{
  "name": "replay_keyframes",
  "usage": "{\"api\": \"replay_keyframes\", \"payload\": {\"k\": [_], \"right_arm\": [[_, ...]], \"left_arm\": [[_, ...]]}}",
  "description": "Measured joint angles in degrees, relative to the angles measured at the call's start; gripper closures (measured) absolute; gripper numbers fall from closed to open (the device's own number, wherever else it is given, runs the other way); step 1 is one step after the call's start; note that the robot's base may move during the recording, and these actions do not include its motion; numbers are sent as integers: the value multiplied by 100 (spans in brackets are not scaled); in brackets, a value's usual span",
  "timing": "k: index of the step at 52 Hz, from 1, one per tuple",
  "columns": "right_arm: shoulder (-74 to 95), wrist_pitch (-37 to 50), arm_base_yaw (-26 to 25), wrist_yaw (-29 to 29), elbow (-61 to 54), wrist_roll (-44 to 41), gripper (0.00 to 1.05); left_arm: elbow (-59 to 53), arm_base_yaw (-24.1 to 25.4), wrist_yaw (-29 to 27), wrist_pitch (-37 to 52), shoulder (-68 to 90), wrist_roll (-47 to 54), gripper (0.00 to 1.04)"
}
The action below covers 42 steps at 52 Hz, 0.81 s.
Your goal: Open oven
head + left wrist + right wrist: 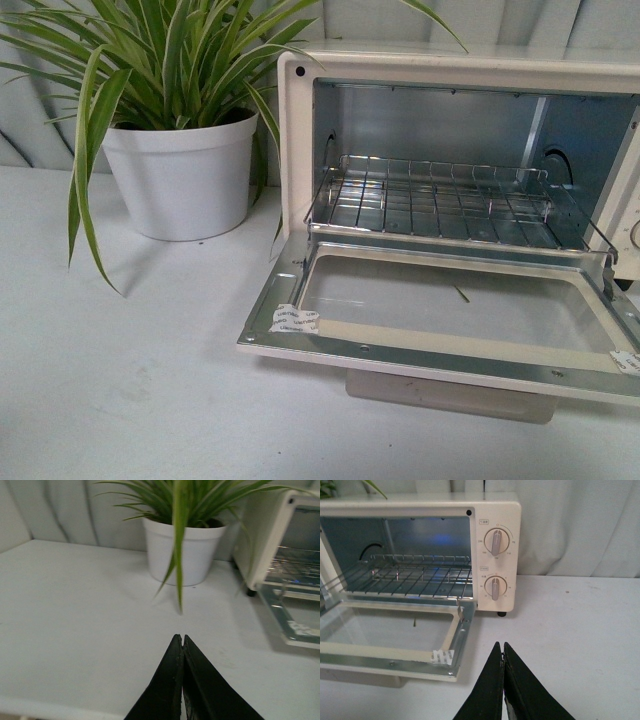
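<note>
The cream-white oven (296, 130) stands on the white table with its glass door (440, 310) folded down flat and the wire rack (440, 200) showing inside. It also shows in the right wrist view (500, 515) and at the edge of the left wrist view (265, 540). My left gripper (180, 638) is shut and empty, over bare table left of the oven, in front of the plant. My right gripper (501, 645) is shut and empty, just off the open door's right corner (451, 667). Neither gripper shows in the front view.
A leafy plant in a white pot (185, 175) stands left of the oven, also in the left wrist view (185, 550); its leaves hang over the table. Two knobs (496, 542) sit on the oven's right panel. A pale curtain is behind.
</note>
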Motion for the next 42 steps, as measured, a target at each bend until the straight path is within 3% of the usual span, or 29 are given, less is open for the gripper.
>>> {"api": "replay_keyframes", "payload": {"k": [3, 6, 25, 27, 32, 40, 42], "right_arm": [[-20, 0, 0, 2, -39, -17, 104], [-157, 39, 0, 9, -157, -20, 104], [-247, 35, 0, 0, -267, -22, 104], [-247, 35, 0, 0, -267, -31, 103], [-247, 35, 0, 0, -267, -28, 87], [-247, 35, 0, 0, -267, -28, 59], [-247, 35, 0, 0, -267, -28, 50]], "left_arm": [[0, 518, 603, -48, -50, 33, 101], [0, 756, 636, -52, -61, 35, 101], [0, 780, 697, -52, -63, 39, 101], [0, 780, 697, -55, -63, 39, 96], [0, 780, 697, -55, -63, 39, 80], [0, 780, 697, -55, -63, 42, 53], [0, 780, 697, -52, -63, 42, 42]]}}
